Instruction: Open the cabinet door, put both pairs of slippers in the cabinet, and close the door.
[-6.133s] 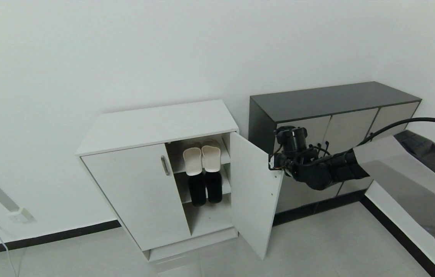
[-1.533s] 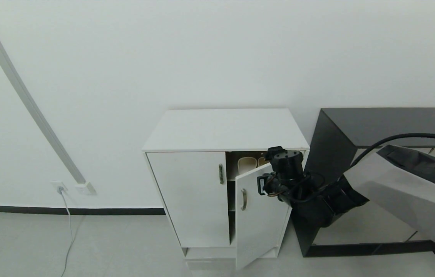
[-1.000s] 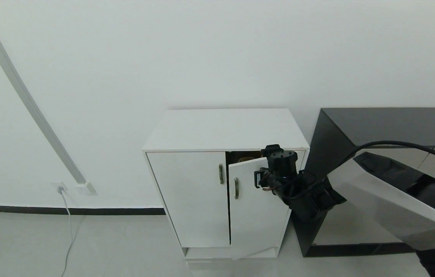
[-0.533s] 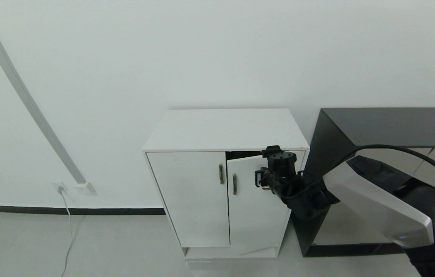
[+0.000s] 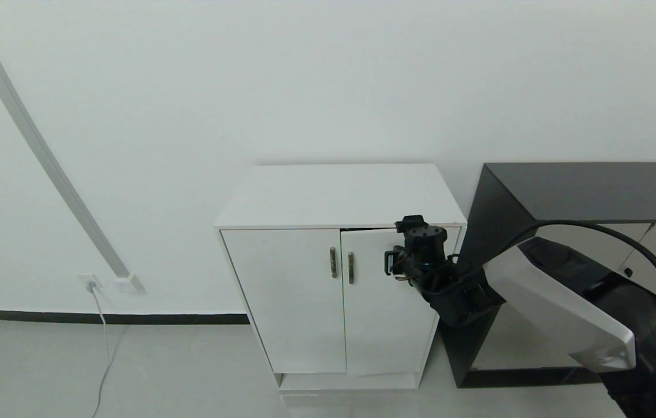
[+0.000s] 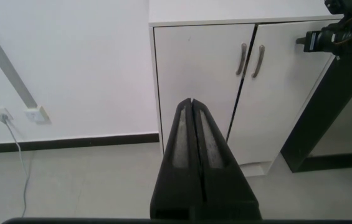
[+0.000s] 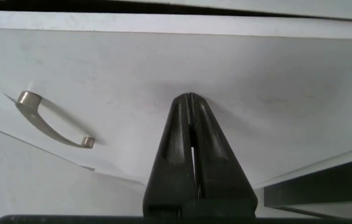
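right wrist view | my right gripper [image 7: 191, 98] pressed together at white flat-panel cabinet door [image 7: 288, 68], contact unclear | left gripper [image 6: 191, 101] pressed together

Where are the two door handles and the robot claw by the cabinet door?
left door handle [image 5: 333, 262]: head view, middle of its bar.
right door handle [image 5: 350, 267]: head view, middle of its bar.
right gripper [image 7: 191, 99]: right wrist view, between its closed fingertips, against the door.

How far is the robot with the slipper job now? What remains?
Nearly done. Both doors of the white cabinet look about flush, with only a thin dark slit above the right door. The right gripper, shut, presses on that door. To do: close the last slit and pull away. The slippers are hidden behind the doors.
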Tool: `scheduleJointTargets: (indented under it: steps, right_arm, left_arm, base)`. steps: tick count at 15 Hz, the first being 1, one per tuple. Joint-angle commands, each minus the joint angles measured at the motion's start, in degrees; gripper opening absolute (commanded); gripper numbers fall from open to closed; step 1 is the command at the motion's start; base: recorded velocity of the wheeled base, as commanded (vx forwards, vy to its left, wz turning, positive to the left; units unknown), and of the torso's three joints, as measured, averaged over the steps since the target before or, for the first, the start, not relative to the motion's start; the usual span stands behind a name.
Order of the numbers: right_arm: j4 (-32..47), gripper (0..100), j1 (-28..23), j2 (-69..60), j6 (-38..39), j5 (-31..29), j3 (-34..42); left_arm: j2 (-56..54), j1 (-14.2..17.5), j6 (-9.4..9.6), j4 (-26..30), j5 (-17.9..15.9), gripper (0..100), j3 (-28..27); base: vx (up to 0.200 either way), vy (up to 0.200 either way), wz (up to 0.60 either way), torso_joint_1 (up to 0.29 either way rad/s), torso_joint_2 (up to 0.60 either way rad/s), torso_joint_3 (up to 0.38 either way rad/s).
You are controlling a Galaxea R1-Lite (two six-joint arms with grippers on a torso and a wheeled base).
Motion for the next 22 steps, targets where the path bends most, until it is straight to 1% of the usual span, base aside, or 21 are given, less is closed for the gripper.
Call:
scheduleJointTargets:
  steps: [1, 4, 7, 15, 17, 20, 21, 22]
  right_arm:
    - [-0.27, 0, -0.02, 0.88, -0.03, -0.01, -0.92]
    - [-0.44, 0, -0.02, 1.85, -0.03, -0.01, -2.94]
    - [-0.53, 0, -0.10, 2.02, -0.03, -0.01, -3.03]
    - [-3.78, 0, -0.54, 3.34, -0.91, -0.01, -5.05]
    - [-3.87, 0, -0.54, 1.85, -0.91, -0.10, -3.29]
    - [-4.14, 0, -0.28, -2.81, -0.82, 0.08, 3.03]
    - [-4.14, 0, -0.28, -2.81, -0.82, 0.08, 3.03]
    - [-5.28, 0, 0.51, -7.03, -0.82, 0.08, 9.27]
  left_arm:
    - [-0.01, -0.08, 0.02, 0.00, -0.02, 0, 0.01]
    - [-0.01, 0.01, 0.02, 0.00, -0.02, 0, 0.01]
    - [-0.01, -0.08, 0.02, 0.00, -0.02, 0, 0.01]
    - [-0.01, 0.01, 0.02, 0.00, -0.02, 0, 0.01]
    - [-0.01, 0.01, -0.07, 0.00, -0.02, 0, 0.01]
    - [-0.01, 0.01, 0.02, 0.00, -0.02, 0, 0.01]
    - [-0.01, 0.01, 0.02, 0.00, -0.02, 0, 0.01]
    - [-0.01, 0.01, -0.07, 0.00, -0.02, 0, 0.01]
  base:
    - [0.000, 0.000, 0.00, 0.000, 0.00, 0.000]
    - [0.000, 0.000, 0.00, 0.000, 0.00, 0.000]
    - [0.000, 0.000, 0.00, 0.000, 0.00, 0.000]
    - [0.000, 0.000, 0.00, 0.000, 0.00, 0.000]
    - [0.000, 0.000, 0.00, 0.000, 0.00, 0.000]
    - [0.000, 0.000, 0.00, 0.000, 0.00, 0.000]
    - [0.000, 0.000, 0.00, 0.000, 0.00, 0.000]
    - [0.000, 0.000, 0.00, 0.000, 0.00, 0.000]
